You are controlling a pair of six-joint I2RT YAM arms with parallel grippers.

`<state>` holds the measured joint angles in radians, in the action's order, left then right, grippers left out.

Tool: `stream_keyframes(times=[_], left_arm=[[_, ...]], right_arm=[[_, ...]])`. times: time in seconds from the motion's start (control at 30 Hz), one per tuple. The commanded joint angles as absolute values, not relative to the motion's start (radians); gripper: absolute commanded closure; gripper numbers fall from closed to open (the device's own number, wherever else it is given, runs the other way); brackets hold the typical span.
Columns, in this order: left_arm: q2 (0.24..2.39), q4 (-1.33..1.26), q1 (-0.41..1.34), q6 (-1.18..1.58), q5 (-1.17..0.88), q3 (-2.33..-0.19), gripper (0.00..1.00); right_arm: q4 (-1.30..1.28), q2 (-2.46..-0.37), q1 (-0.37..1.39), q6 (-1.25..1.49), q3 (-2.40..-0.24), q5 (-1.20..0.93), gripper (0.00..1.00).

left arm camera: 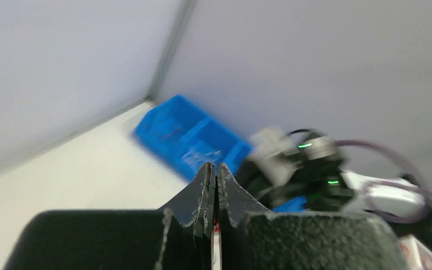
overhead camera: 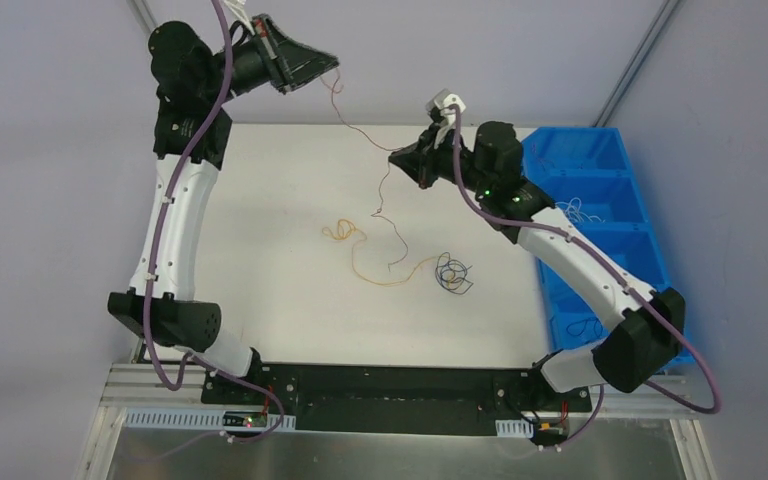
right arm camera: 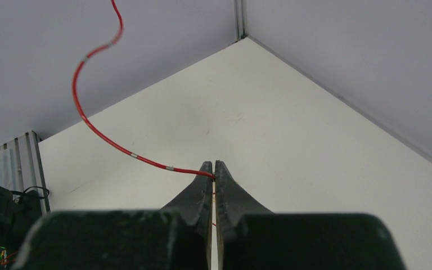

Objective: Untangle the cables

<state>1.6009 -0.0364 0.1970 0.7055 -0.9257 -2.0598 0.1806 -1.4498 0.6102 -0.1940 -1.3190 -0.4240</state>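
Observation:
A thin red cable hangs slack in the air between my two grippers. My left gripper is raised at the back left and shut on its upper end; a speck of red shows between its closed jaws in the left wrist view. My right gripper is shut on the same red cable, which enters its closed tips. Below it the red cable trails down onto the white table. An orange cable lies looped on the table. A dark black-and-blue clump lies at the orange cable's right end.
A blue compartment bin stands along the table's right edge, with thin white wires in one compartment and a dark wire in a nearer one. The bin also shows blurred in the left wrist view. Grey walls close the back.

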Motion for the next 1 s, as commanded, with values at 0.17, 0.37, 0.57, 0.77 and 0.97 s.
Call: stream_keyframes(times=[0.17, 0.37, 0.57, 0.77, 0.97], left_arm=[[1.429, 0.055, 0.142, 0.617, -0.838, -1.415, 1.00], [1.542, 0.055, 0.422, 0.586, -0.858, -1.411, 1.00], [1.655, 0.055, 0.544, 0.542, -0.895, -1.496, 0.72], [1.669, 0.065, 0.466, 0.503, -0.871, -1.545, 0.01], [1.675, 0.112, 0.345, 0.491, -0.901, -1.568, 0.01]], right_arm=[[0.035, -1.250, 0.545, -0.099, -1.431, -0.377, 1.00], [-0.106, -1.248, 0.393, 0.136, -1.559, -0.406, 1.00], [-0.279, -1.159, 0.207, 0.156, -1.560, -0.461, 1.00], [-0.379, -1.116, 0.010, 0.067, -1.545, -0.457, 1.00], [-0.259, -1.225, -0.186, 0.023, -1.566, -0.497, 1.00]])
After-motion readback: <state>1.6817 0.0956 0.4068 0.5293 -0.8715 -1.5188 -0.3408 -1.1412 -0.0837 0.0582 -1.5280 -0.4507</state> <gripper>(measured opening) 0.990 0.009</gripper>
